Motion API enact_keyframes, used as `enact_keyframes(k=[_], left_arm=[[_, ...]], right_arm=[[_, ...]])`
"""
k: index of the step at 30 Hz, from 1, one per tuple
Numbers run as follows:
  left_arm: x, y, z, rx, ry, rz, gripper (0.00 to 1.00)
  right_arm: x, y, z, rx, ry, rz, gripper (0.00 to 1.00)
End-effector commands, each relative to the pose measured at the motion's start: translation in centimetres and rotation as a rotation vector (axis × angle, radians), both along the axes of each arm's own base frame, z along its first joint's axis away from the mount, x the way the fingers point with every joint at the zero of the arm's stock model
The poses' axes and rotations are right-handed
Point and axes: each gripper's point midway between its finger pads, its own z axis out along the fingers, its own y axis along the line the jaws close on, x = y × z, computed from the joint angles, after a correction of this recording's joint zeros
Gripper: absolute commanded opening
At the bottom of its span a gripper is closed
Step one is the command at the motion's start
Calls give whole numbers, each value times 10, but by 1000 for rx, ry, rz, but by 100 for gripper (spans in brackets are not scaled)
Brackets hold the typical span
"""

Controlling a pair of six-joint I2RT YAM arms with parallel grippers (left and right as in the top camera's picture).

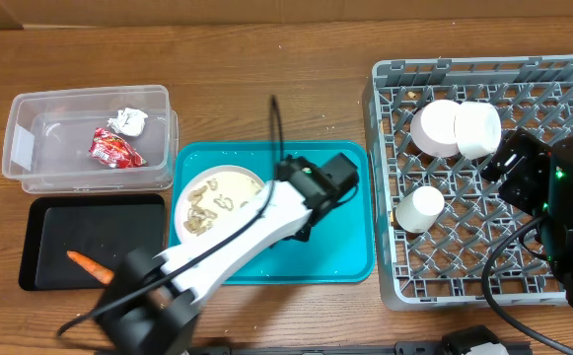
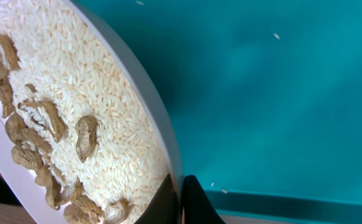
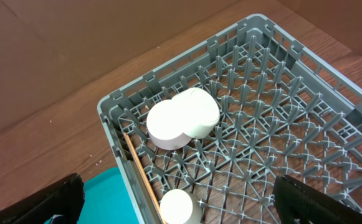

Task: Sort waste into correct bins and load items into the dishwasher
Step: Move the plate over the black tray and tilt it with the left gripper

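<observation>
A white plate [image 1: 237, 174] heaped with rice and brownish scraps [image 1: 207, 207] is held up above the left of the teal tray [image 1: 335, 247]. My left gripper [image 1: 270, 196] is shut on the plate's right rim. In the left wrist view its tips [image 2: 182, 200] pinch the plate's edge [image 2: 149, 93] beside the rice [image 2: 93, 87]. Two upturned bowls [image 1: 434, 128] [image 1: 478, 128] and a cup [image 1: 419, 209] sit in the grey rack [image 1: 464, 69], and chopsticks [image 3: 140, 171] lie along its left wall. My right gripper [image 1: 503, 163] hovers open above the rack floor [image 3: 280, 143], holding nothing.
At the back left stands a clear tub [image 1: 30, 148] holding a red wrapper [image 1: 115, 150] and a white tissue [image 1: 128, 121]. In front of it a black tray [image 1: 118, 227] carries an orange carrot [image 1: 87, 264]. Loose rice grains dot the teal tray [image 2: 280, 93].
</observation>
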Motion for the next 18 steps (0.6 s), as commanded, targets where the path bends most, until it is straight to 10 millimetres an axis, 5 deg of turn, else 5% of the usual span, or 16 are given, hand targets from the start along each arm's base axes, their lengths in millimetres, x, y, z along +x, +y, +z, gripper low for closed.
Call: enact_keyframes(k=[1,8,18], left_arm=[[15,26,45,-95,-132,161,5],[30,104,74,-203,-183,413,4],[63,179,46,-393,-204,579,4]], right_arm=[[-1,-4,5,-3,-20,-20,100],[-1,-4,5,-3,-20,-20,100],[-1,-4,5,-3,-20,-20,100]])
